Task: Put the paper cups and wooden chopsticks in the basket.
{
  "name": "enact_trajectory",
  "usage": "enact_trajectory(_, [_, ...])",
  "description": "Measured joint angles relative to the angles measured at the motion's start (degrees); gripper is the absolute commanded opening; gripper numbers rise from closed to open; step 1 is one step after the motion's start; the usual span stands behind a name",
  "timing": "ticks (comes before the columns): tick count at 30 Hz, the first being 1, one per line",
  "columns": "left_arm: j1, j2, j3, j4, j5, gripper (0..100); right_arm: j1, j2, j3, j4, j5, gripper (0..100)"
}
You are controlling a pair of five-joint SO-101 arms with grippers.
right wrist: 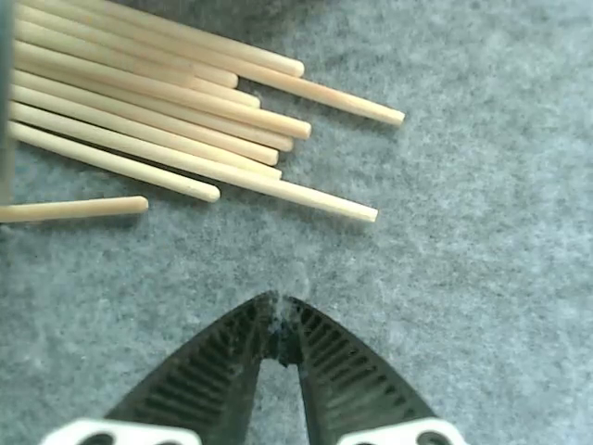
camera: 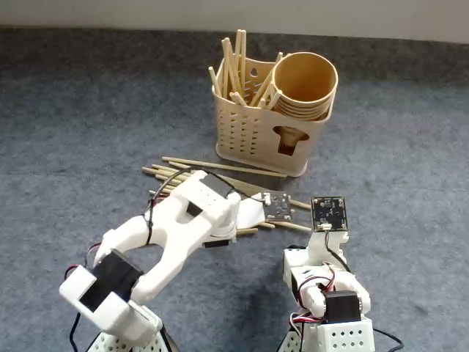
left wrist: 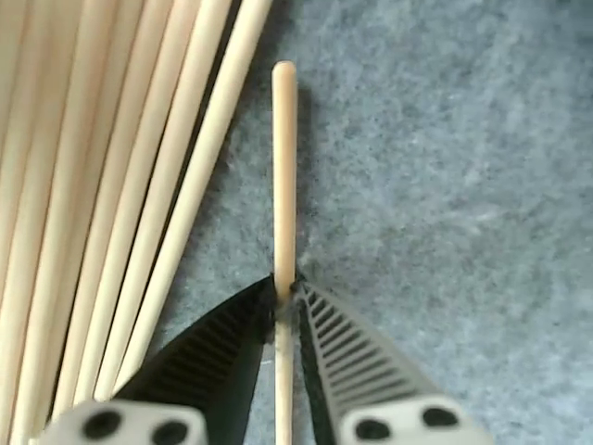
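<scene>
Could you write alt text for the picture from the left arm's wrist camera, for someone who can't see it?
The left claw is shut on a single wooden chopstick, with grey carpet beneath. A loose row of other chopsticks lies alongside on the carpet.

Paper cups (camera: 304, 82) and upright chopsticks (camera: 236, 59) stand in the basket (camera: 245, 136), with loose chopsticks (camera: 220, 166) lying on the carpet (camera: 80, 117) before it.

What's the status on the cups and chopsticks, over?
Left gripper shut on one chopstick. Right gripper shut, empty. Paper cups in basket; loose chopsticks on carpet. Nothing blocking.
</scene>
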Motion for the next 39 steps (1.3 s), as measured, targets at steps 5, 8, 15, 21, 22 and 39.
enact_trajectory(5, [0.0,-1.0,0.5,0.0,0.0,1,1.1,0.0,0.0,0.0,0.0,0.5])
enact_trajectory(8, [0.0,-1.0,0.5,-0.5,0.0,1,1.8,0.0,0.0,0.0,0.0,0.5])
enact_trajectory(15, [-0.5,-1.8,0.8,-0.9,0.0,1,-0.2,0.0,0.0,0.0,0.0,0.5])
enact_trajectory(21, [-0.5,-10.4,7.6,-3.4,0.0,1,-0.9,0.0,0.0,0.0,0.0,0.5])
enact_trajectory(22, [-0.5,-12.7,9.4,-4.2,0.0,1,-0.9,0.0,0.0,0.0,0.0,0.5])
enact_trajectory(39, [-6.0,-43.3,16.6,-5.8,13.9,1,-0.9,0.0,0.0,0.0,0.0,0.5])
